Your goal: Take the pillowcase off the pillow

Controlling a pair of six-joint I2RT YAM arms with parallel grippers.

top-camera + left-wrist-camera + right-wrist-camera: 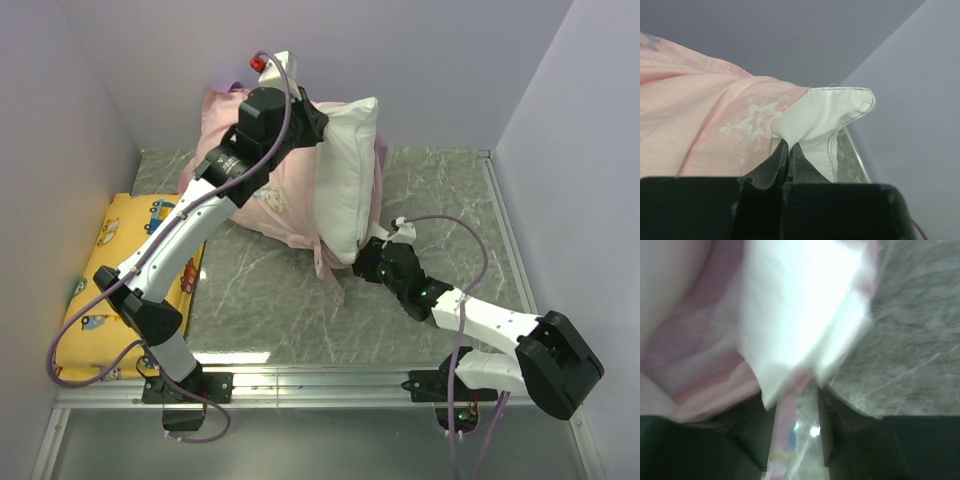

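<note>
Your left gripper (788, 146) is clamped on a corner of the plump white rectangular pillow (348, 170), which stands on end. The thin pale-pink fabric pillowcase (272, 215) bunches against the pillow's left side. Your right gripper (368, 262) sits at the pillow's lower end, jaws apart around a pink strip.
</note>
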